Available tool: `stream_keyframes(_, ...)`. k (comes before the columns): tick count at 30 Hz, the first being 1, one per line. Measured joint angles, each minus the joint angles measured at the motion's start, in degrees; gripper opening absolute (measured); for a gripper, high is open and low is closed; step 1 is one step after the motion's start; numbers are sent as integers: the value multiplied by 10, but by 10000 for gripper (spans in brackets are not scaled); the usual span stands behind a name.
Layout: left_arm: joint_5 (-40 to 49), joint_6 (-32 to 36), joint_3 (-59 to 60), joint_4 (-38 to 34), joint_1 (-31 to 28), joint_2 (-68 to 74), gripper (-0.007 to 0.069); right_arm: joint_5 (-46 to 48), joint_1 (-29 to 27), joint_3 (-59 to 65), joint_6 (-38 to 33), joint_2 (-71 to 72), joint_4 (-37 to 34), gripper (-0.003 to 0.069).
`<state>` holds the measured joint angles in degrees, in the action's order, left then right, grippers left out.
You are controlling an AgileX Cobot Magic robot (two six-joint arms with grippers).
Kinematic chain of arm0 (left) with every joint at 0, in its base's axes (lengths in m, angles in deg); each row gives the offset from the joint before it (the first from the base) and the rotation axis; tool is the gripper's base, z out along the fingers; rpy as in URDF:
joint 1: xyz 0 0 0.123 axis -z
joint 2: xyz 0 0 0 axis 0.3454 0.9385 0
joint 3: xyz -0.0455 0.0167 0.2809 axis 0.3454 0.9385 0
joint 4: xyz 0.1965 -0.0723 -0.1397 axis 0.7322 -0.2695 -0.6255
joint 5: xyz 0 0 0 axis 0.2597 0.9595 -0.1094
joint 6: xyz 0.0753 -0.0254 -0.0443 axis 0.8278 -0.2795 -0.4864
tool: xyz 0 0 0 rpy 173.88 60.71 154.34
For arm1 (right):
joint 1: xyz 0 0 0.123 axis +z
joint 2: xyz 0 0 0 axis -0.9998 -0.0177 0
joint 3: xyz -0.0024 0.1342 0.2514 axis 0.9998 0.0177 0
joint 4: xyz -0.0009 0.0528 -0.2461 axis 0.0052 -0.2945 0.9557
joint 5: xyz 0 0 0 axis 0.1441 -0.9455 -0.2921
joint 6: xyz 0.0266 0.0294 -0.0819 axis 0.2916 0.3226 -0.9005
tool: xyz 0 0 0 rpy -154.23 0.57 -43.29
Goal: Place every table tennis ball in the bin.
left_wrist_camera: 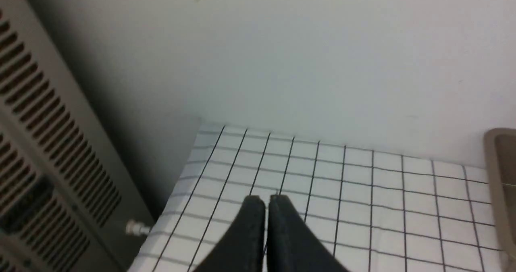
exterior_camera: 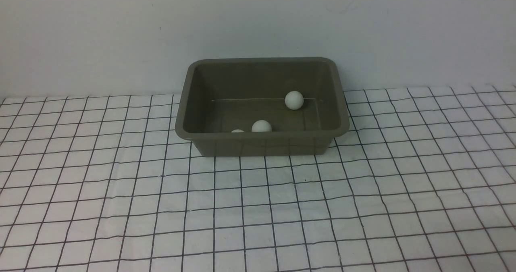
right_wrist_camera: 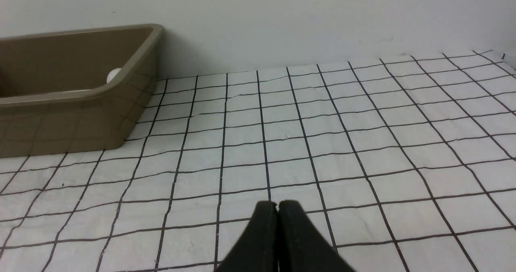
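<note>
Presently all three table tennis balls lie inside the bin [exterior_camera: 262, 137], which sits on the gridded cloth [exterior_camera: 258, 207] close to the pale back wall [exterior_camera: 258, 18]. Far ball [exterior_camera: 294, 100] rests on the bin floor toward the robot's right, close to the far wall of the tub. Middle ball [exterior_camera: 261, 126] sits against the near wall, partly cut off by the rim. Third ball [exterior_camera: 237, 131] just to its left, only a sliver showing above the near rim.

Neither arm appears in the front view. Left wrist view: left gripper [left_wrist_camera: 266, 201] with its dark fingers pressed together, nothing between them, hovering over the cloth near the table's left edge; a grey vented panel [left_wrist_camera: 48, 151] stands beside that edge, and a corner of the bin shows at the frame's margin. Right wrist view: right gripper [right_wrist_camera: 277, 206] likewise closed and empty, over bare cloth, well apart from the bin; one ball peeks over the rim there
</note>
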<state>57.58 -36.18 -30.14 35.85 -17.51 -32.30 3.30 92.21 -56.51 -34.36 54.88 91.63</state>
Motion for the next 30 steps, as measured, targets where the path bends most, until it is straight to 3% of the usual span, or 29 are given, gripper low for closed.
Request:
stream_keyframes(4, -7, -74, 117, -4, -41, -70, -5, 0, 0, 0, -1, 0, 0, -17)
stream_keyframes(11, -40, -152, 285, -36, -48, -211, -5, 0, 0, 0, -1, 0, 0, -17)
stream_keyframes(30, -124, -168, 409, -65, -48, -372, -5, 0, 0, 0, -1, 0, 0, -17)
